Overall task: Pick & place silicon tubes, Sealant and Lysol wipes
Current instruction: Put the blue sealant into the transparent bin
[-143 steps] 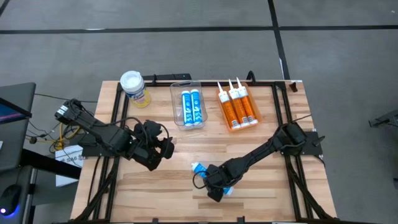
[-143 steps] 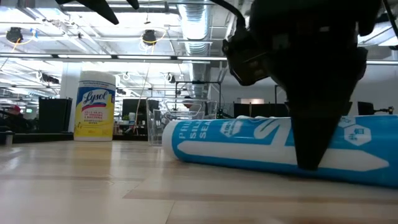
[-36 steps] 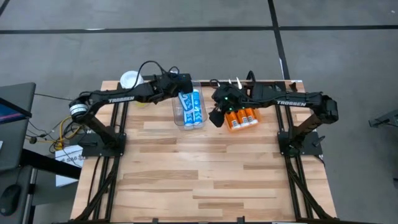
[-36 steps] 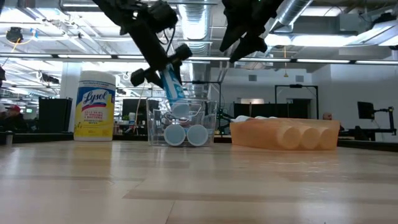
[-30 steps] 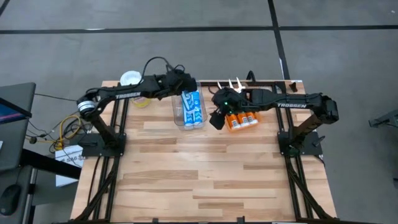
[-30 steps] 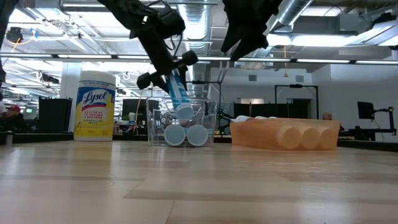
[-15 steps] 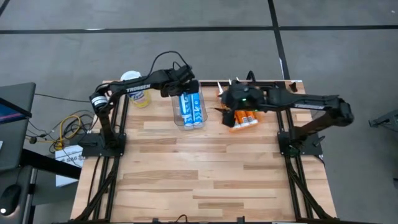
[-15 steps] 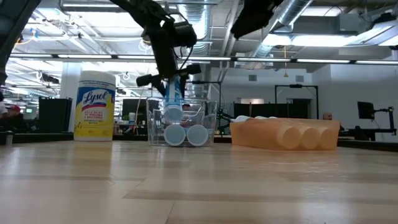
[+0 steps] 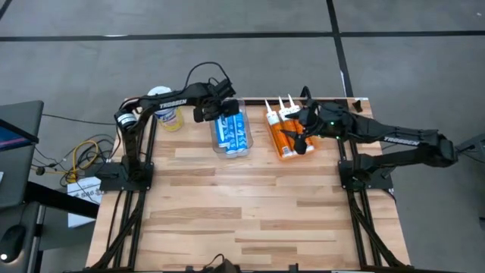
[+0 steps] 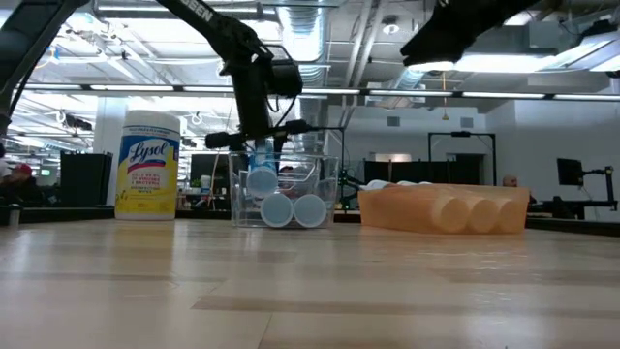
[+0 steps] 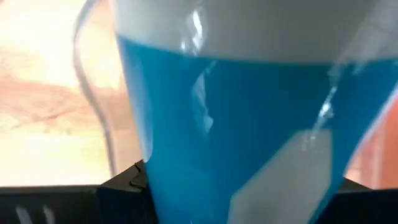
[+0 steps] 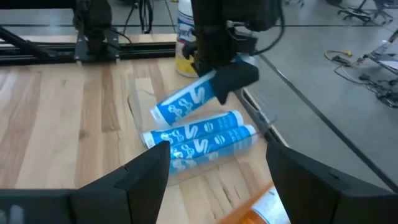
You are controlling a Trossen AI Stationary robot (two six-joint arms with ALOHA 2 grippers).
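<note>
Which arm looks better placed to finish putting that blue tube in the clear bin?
The left. Its fingers already hold the blue tube tilted over the clear bin; the right arm hovers open above the orange tubes.

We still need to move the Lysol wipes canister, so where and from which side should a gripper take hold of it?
Judging by its pose, grip the Lysol wipes around the yellow-labelled wall below the white lid, fingers level. It stands upright as a wide cylinder at the table's far left corner, so come from the side facing the table's middle. The left gripper, nearest, is holding a blue tube over the clear bin.
</note>
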